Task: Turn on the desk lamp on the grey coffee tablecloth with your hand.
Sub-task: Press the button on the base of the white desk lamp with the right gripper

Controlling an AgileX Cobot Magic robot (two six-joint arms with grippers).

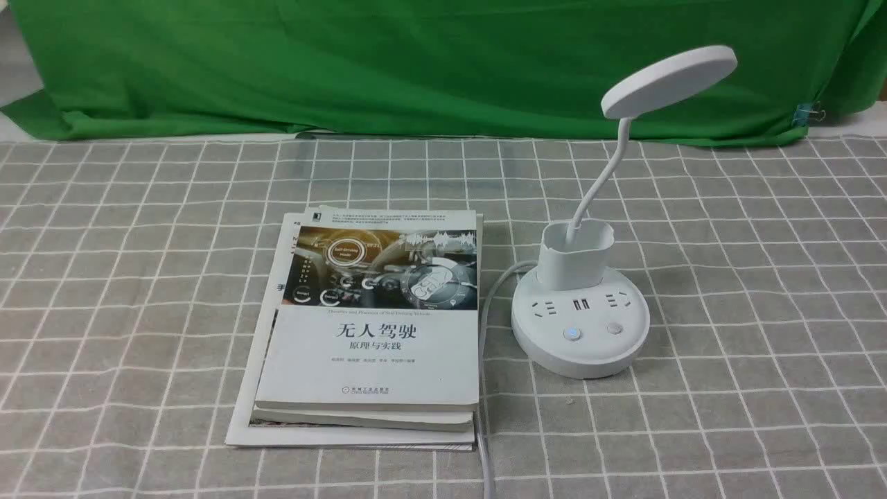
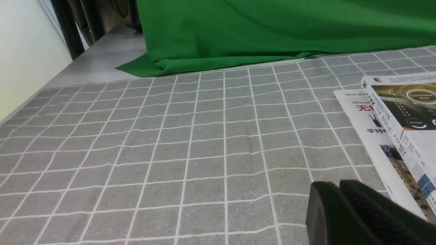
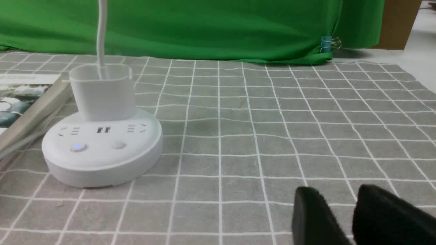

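Books are lying lower centre, the desk lamp standing centre-right on the grey tablecloth; the left gripper is idling pressed together near the books; the right gripper, slightly parted and raised well clear of the lamp, is holding still, neither shoving it sideways nor pressing a button.

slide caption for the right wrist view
Right gripper, jaws apart, raised over the grey coffee tablecloth, not touching the desk lamp

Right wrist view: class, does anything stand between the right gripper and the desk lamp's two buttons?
Nothing visible does. Only bare grey coffee tablecloth lies between the right gripper and the desk lamp. Its buttons sit on the base's near side, and the books lie to the left of the lamp.
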